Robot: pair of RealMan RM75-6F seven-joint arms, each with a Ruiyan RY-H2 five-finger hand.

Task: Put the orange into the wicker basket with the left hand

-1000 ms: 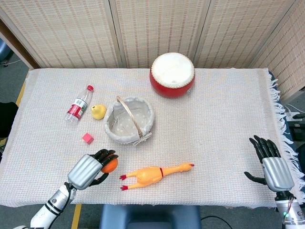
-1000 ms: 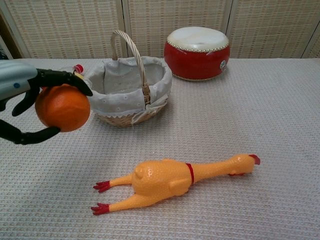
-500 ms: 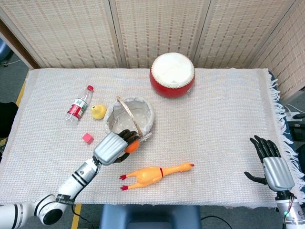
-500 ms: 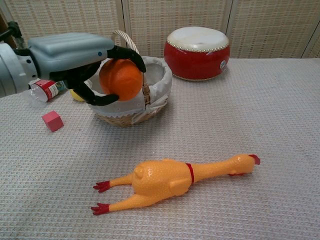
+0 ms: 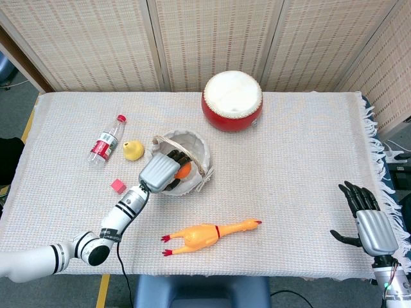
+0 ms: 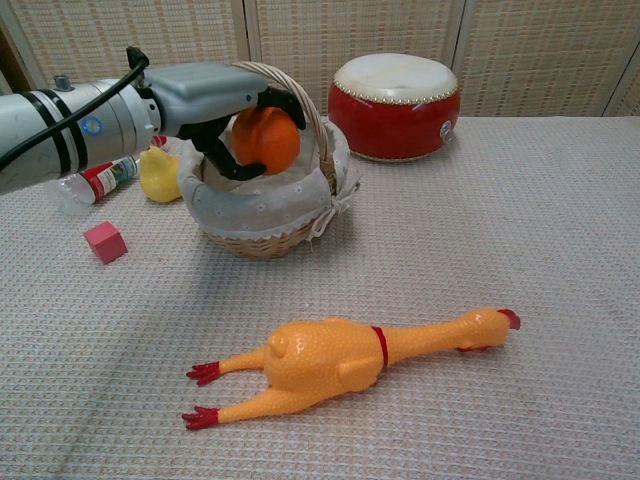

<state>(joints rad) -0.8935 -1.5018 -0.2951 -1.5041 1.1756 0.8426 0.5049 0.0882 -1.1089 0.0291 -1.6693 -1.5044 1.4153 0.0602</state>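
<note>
My left hand [image 5: 162, 171] [image 6: 215, 101] grips the orange [image 5: 183, 171] [image 6: 266, 141] and holds it just above the cloth lining inside the wicker basket [image 5: 199, 153] [image 6: 262, 233], beside the arched handle. The basket looks turned slightly. My right hand [image 5: 369, 221] is held open above the table's right front corner, far from everything; the chest view does not show it.
A yellow rubber chicken [image 5: 209, 235] [image 6: 345, 357] lies in front of the basket. A red drum [image 5: 232, 101] [image 6: 395, 104] stands behind it. Left of the basket are a small bottle [image 5: 106, 140] [image 6: 93, 181], a yellow pear-shaped toy [image 5: 132, 150] [image 6: 159, 176] and a red cube [image 5: 118, 186] [image 6: 105, 241].
My left hand carried the orange from the table's front left, up and over the basket rim, and now holds it inside the basket. The basket shifted slightly. My right hand stayed still.
</note>
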